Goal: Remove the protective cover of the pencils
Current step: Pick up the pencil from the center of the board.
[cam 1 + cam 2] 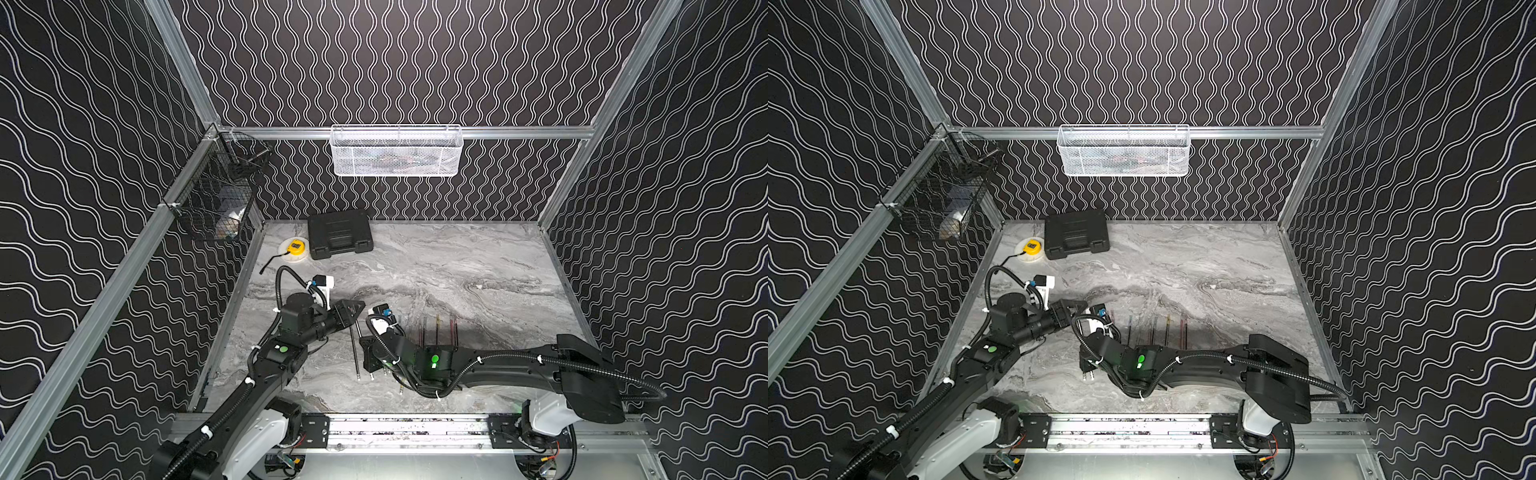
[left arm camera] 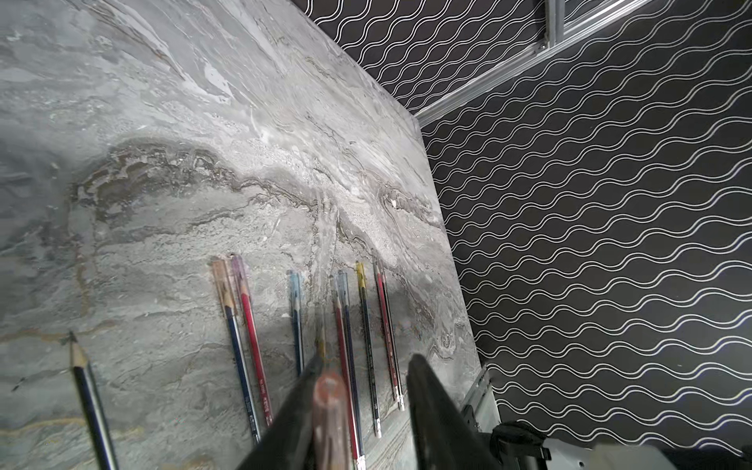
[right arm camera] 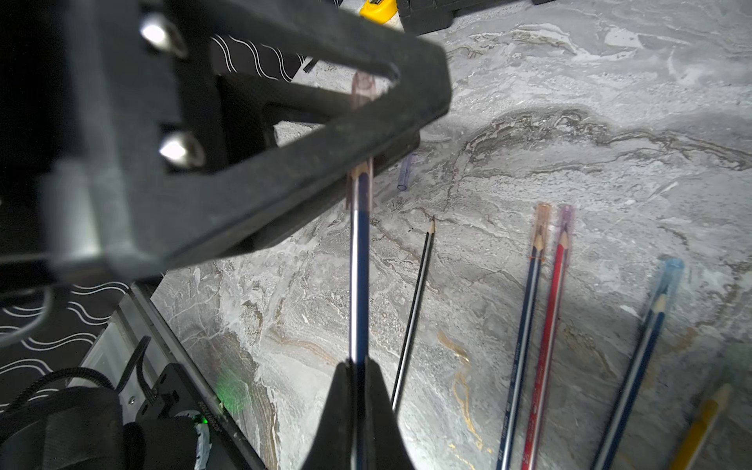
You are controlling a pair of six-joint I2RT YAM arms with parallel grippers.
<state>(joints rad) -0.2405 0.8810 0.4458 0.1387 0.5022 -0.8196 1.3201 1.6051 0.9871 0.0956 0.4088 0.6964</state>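
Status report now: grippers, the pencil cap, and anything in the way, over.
Right gripper shut on blue pencil. Left gripper around its clear cap, jaws not yet shut. Cap still on. Other pencils lie aside, none in the way.

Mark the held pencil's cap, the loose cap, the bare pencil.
held pencil's cap (image 3: 360, 191), right wrist view, open end
loose cap (image 3: 405, 173), right wrist view, mid-tube
bare pencil (image 3: 414, 313), right wrist view, mid-shaft

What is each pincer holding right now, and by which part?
The right pincer grips a dark blue pencil by its shaft. The left pincer straddles its clear tip cap, gap visible, not clamped yet.
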